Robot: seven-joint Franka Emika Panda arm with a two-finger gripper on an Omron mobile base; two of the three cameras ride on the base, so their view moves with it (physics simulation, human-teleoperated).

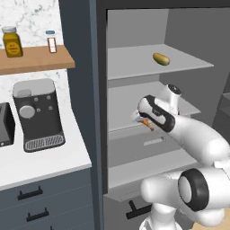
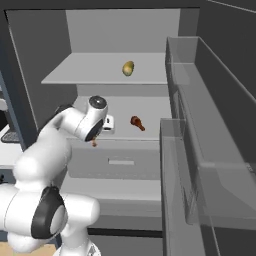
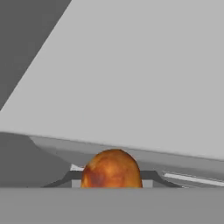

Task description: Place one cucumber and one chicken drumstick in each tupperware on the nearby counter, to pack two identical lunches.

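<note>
Big open fridge takes up most of the scene, door swung out on the right with its clear bins. Left of it there's a white counter with a coffee machine, plus a wood shelf above holding a jar and a little shaker. The arm reaches into the middle shelf. Gripper is clamped on the orange drumstick (bulb end sits right between the fingers in the hand view, bone tip pokes out below). The darker drumstick lies on that same shelf, off to the right. Yellow-green oval thing sits on the top shelf.
</note>
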